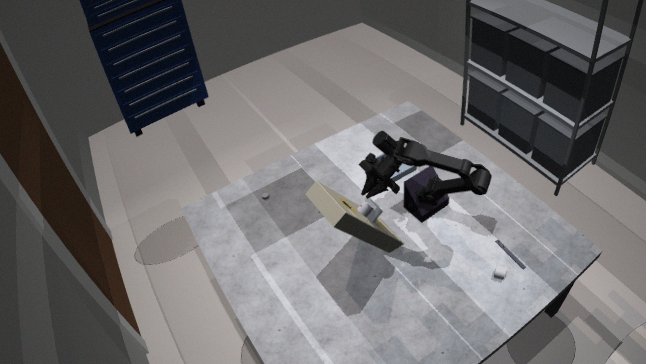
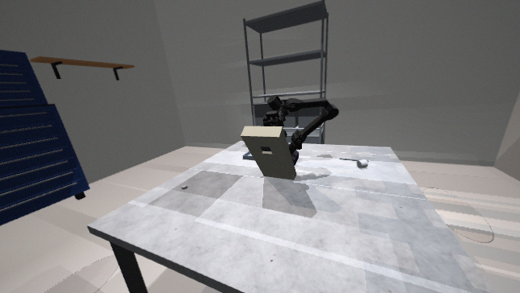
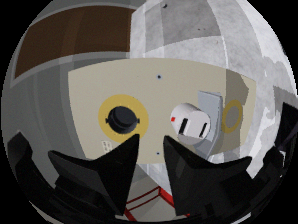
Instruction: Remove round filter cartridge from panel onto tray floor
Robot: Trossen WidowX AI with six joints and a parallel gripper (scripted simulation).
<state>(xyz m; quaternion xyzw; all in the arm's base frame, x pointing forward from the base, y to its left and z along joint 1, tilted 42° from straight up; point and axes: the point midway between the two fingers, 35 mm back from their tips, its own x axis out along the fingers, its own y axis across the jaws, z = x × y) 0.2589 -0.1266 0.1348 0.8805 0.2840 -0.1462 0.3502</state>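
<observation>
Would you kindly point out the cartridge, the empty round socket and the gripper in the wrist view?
Cartridge (image 3: 193,116): wrist view, side of its body.
Socket (image 3: 134,102): wrist view, its yellow ring.
Gripper (image 3: 150,139): wrist view, midway between its fingertips.

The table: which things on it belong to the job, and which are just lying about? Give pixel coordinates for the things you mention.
For the job:
- white cartridge (image 1: 365,208) (image 3: 186,116)
- cream panel (image 1: 367,235) (image 2: 274,165) (image 3: 167,95)
- blue-grey tray (image 1: 406,173) (image 2: 248,157)

Apparently just lying about:
- thin grey bar (image 1: 510,254) (image 2: 348,159)
- white cylinder (image 1: 499,272) (image 2: 362,163)
- small grey lump (image 1: 265,196) (image 2: 184,187)
</observation>
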